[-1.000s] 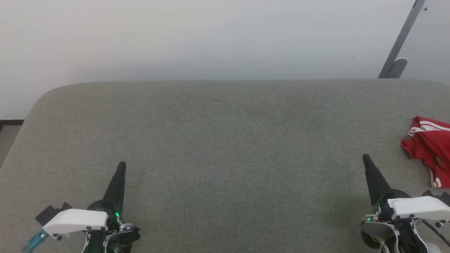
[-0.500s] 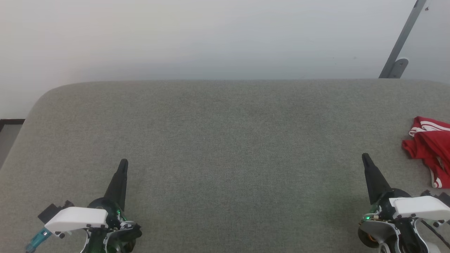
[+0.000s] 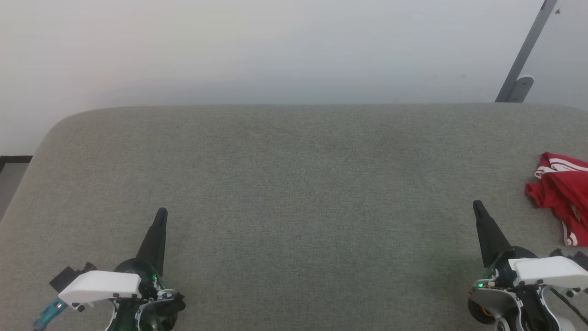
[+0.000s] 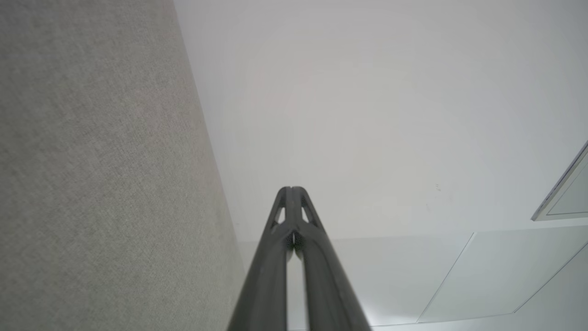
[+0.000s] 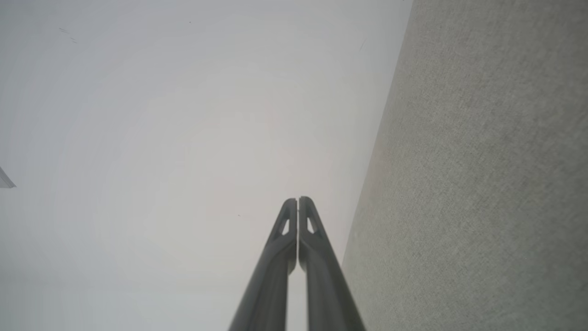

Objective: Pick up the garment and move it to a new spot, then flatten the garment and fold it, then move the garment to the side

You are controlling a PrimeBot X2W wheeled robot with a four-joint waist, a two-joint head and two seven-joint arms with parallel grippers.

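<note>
The garment (image 3: 562, 193), bright red with red-white striped trim, lies crumpled at the right edge of the grey fabric table (image 3: 294, 184), partly cut off by the head view's border. My right gripper (image 3: 477, 207) is shut and empty at the lower right, its tip a little left of and nearer than the garment. Far from the garment, my left gripper (image 3: 161, 214) is shut and empty at the lower left. In the wrist views each pair of fingers, left (image 4: 292, 191) and right (image 5: 297, 201), is pressed together and points past the table edge toward the pale wall.
A pale wall (image 3: 275, 46) stands behind the table's rounded far edge. A grey metal bar with a bracket (image 3: 521, 69) leans at the upper right. Dark floor (image 3: 11, 170) shows past the table's left edge. Wide grey surface lies between the two grippers.
The left gripper has hardly moved since a second ago; the right gripper and the garment are nearly unchanged.
</note>
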